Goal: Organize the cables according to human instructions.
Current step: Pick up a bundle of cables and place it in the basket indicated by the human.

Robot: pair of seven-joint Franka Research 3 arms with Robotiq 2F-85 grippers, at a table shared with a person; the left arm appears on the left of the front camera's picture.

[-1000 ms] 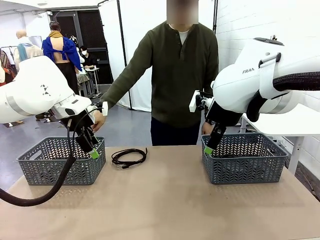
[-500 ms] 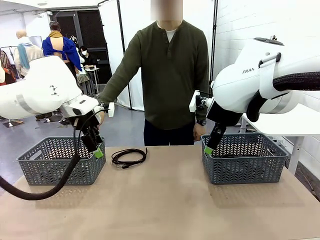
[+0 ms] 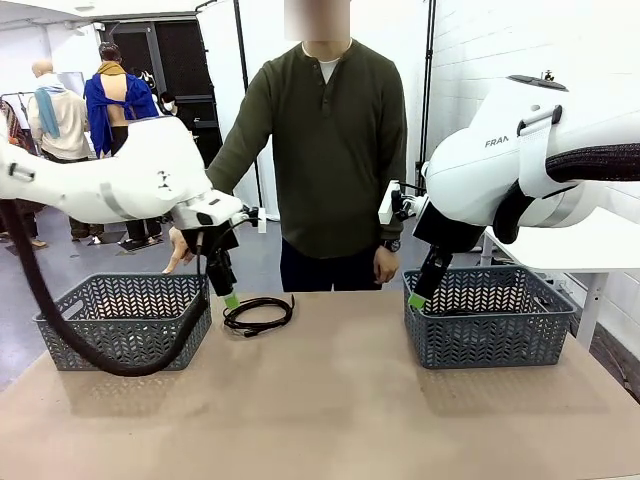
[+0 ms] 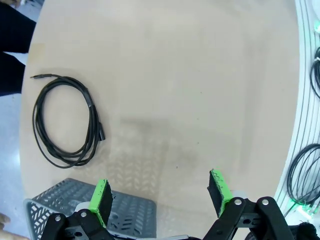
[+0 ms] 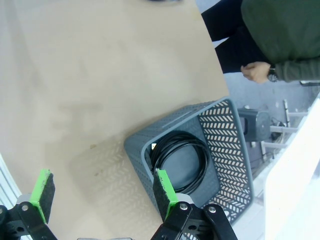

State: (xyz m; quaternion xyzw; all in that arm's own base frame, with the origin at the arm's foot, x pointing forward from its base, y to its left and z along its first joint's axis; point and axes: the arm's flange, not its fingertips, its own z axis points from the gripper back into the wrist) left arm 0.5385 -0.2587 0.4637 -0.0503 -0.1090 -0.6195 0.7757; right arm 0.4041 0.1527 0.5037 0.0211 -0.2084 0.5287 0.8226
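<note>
One cable (image 3: 258,314) on table | left gripper (image 3: 229,297) open above it

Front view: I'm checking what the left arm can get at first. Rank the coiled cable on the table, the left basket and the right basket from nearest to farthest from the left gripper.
1. Coiled cable: just below and right of the left gripper.
2. Left basket: close on its left.
3. Right basket: far right, across the table.

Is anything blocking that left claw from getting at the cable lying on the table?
Nothing visible. The left gripper hangs open just above and beside the coiled cable, which lies alone on bare table, apart from the left basket.
</note>
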